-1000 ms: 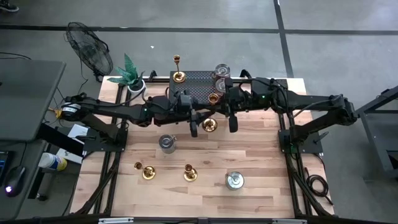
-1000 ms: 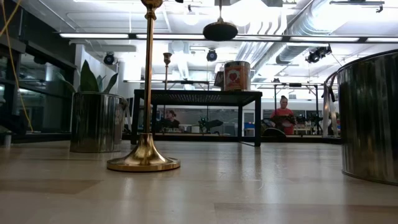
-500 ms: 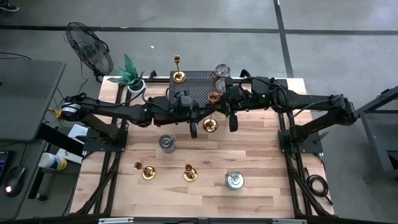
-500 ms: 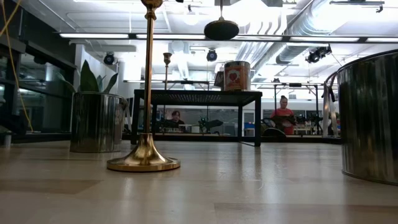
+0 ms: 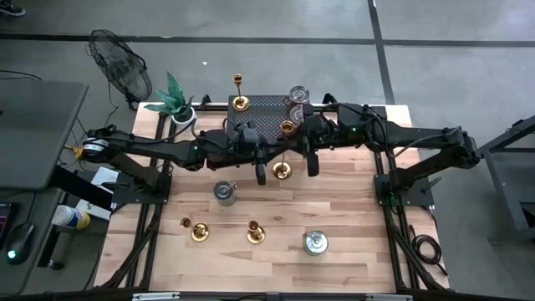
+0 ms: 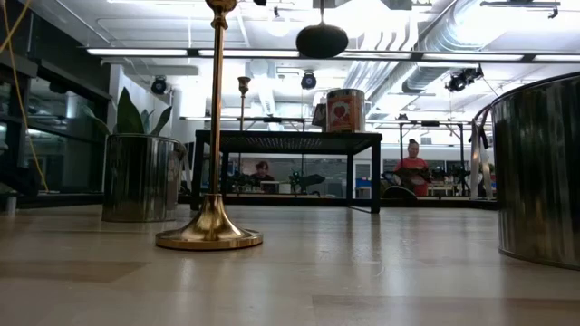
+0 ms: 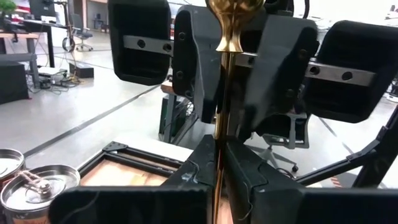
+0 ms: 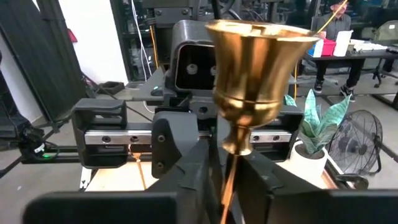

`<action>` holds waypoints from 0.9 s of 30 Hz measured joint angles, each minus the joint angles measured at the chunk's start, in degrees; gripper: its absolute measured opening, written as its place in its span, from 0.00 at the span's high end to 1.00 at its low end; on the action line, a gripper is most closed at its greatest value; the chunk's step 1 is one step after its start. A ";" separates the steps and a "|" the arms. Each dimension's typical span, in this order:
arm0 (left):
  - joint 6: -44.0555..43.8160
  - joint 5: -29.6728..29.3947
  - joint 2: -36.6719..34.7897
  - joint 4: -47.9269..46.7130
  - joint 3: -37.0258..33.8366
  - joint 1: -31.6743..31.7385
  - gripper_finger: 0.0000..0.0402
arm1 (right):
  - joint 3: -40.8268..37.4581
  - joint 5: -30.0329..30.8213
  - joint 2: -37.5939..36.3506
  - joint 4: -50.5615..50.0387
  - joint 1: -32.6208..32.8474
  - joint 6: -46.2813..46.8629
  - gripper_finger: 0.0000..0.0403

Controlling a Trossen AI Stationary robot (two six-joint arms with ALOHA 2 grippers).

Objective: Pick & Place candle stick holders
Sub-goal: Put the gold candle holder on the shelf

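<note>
Two arms are meeting over the table's middle (image 5: 334,209). The left gripper (image 7: 219,163) is clamping its fingers together on a tall gold holder's (image 7: 227,81) thin stem. The right gripper (image 8: 222,171) is flanking the same stem below the cup; whether it is gripping cannot be told. The holder's base (image 5: 282,170) is hanging between them.

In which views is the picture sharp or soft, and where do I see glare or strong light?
Low view: ceiling lights glare white; the near candle stick holder is sharp, the steel cup at the edge soft. Right wrist view: the brass cup is close, its rim shining; the plant behind is clear. Left wrist view: the stem is lit, the dark fingers slightly soft. High view: even light, short shadows.
</note>
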 joint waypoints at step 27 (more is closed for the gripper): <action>3.32 -20.95 -2.73 -5.73 -0.02 3.65 0.99 | -0.02 10.07 -10.94 -12.92 -1.13 1.66 0.59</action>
